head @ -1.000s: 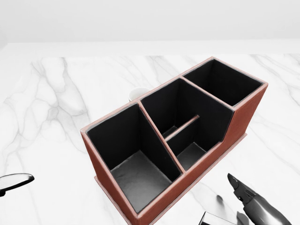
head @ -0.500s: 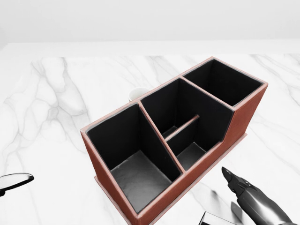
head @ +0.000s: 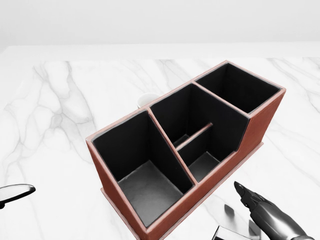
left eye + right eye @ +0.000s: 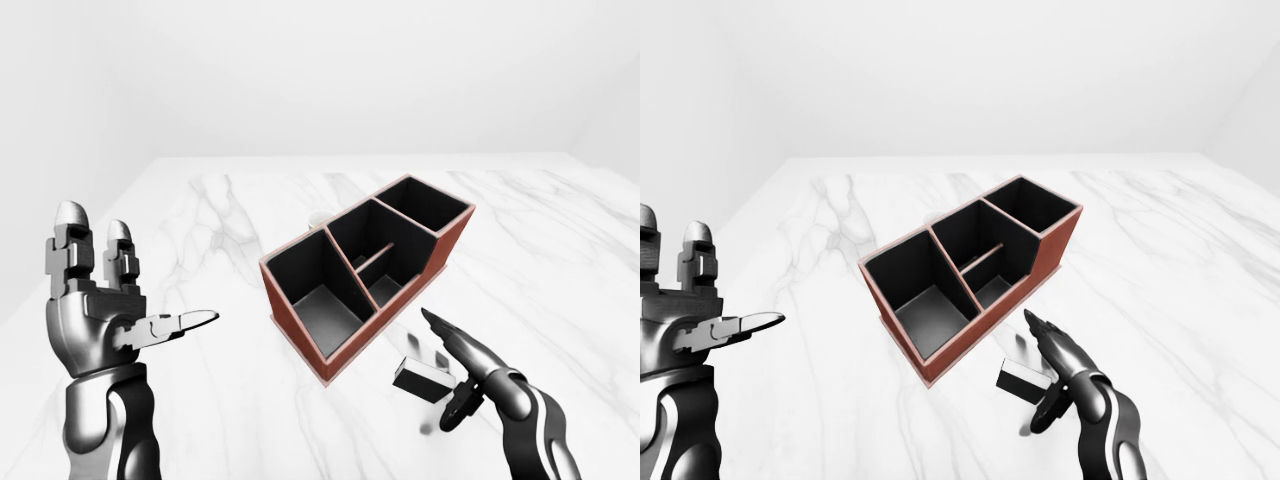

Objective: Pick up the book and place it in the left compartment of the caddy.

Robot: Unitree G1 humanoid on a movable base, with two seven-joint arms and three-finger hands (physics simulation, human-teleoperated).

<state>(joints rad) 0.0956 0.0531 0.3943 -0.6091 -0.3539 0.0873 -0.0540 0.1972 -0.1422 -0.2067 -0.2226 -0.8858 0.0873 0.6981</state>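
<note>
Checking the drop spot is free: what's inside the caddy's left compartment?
The left compartment of the caddy shows only its bare dark floor and walls; its near corner is hidden by the rim.

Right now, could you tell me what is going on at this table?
A simulated humanoid robot is working at a white marble table that holds a red-brown caddy with black compartments, all empty. Its right hand, fingers open, is beside a small white book that lies on the table just below the caddy in the left-eye view; the fingers have not closed round it. Its left hand is raised and open at the left, holding nothing. A white object peeks out behind the caddy.
</note>
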